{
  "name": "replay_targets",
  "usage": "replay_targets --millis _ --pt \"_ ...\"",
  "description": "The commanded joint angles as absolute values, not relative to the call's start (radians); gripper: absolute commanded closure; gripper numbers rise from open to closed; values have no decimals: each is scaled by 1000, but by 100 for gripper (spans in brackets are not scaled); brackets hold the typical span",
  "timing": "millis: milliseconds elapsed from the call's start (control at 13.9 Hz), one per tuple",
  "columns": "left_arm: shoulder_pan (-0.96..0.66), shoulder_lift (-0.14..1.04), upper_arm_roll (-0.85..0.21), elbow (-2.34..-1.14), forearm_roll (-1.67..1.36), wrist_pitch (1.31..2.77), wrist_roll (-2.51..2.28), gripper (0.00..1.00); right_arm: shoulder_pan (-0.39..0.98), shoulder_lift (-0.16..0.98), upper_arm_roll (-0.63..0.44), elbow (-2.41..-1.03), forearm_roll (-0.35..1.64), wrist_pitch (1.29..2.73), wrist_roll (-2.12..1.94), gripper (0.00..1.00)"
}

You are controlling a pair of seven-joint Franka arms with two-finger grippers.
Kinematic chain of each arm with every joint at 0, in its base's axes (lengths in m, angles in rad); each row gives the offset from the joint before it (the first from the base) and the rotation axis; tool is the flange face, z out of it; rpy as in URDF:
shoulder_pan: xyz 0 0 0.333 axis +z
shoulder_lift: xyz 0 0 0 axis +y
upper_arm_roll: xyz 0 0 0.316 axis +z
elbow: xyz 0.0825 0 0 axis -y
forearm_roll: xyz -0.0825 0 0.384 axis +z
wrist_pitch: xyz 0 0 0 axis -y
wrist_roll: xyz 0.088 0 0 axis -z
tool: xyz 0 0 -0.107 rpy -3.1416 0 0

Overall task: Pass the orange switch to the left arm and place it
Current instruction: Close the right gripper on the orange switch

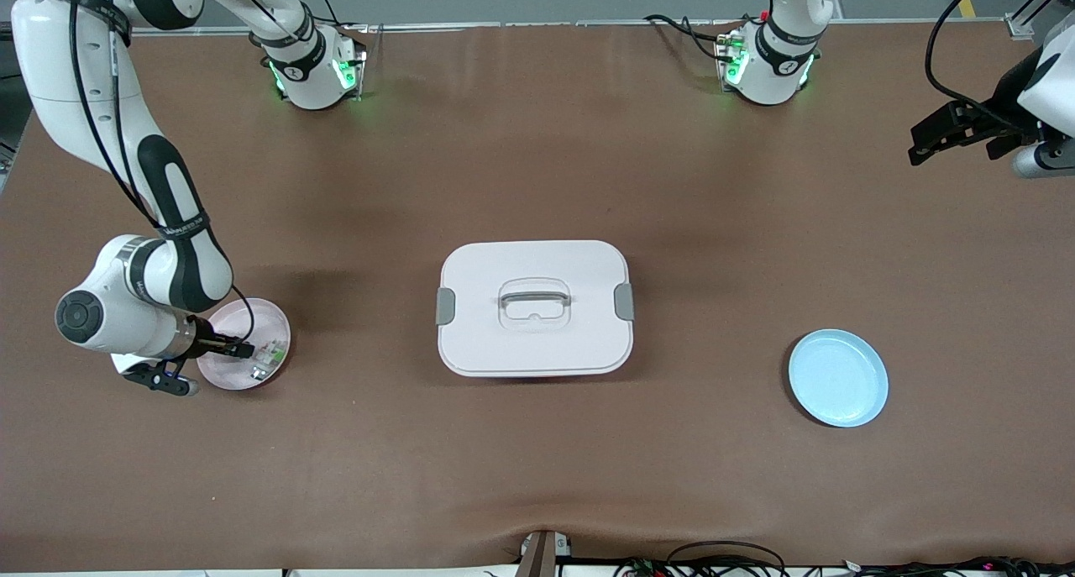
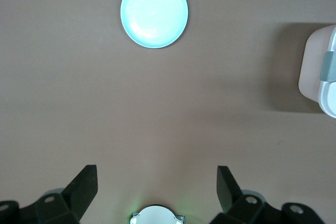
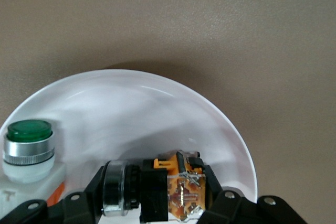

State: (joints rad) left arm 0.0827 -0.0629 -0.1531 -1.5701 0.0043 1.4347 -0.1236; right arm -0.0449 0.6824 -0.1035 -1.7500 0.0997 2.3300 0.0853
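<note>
Now we see the small black orange-marked switch (image 3: 168, 190) between the right gripper's (image 3: 152, 192) fingers, clamped over the round pink plate (image 3: 157, 108). Our left gripper (image 2: 157, 192) waits, jaws wide apart, holding nothing.

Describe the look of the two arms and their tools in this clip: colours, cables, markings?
Both arms are glossy white with black joint bands; the right arm carries a black cable along its links. Green lights glow at both bases. The left tool and right tool have black fingers with small screw holes.
</note>
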Motion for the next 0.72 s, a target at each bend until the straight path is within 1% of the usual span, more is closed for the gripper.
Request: replay_targets --millis 0,144,647 --pt "87 -77 -158 -1578 -3 1442 -130 0 -49 680 -98 -1743 106 2319 58 65" --pt "87 -77 -158 -1578 -3 1447 -130 0 -51 673 -98 -1744 106 2297 23 67" --pt "87 -75 -158 -1580 -3 1448 -130 0 -41 540 -91 -1741 126 1998 40 67"
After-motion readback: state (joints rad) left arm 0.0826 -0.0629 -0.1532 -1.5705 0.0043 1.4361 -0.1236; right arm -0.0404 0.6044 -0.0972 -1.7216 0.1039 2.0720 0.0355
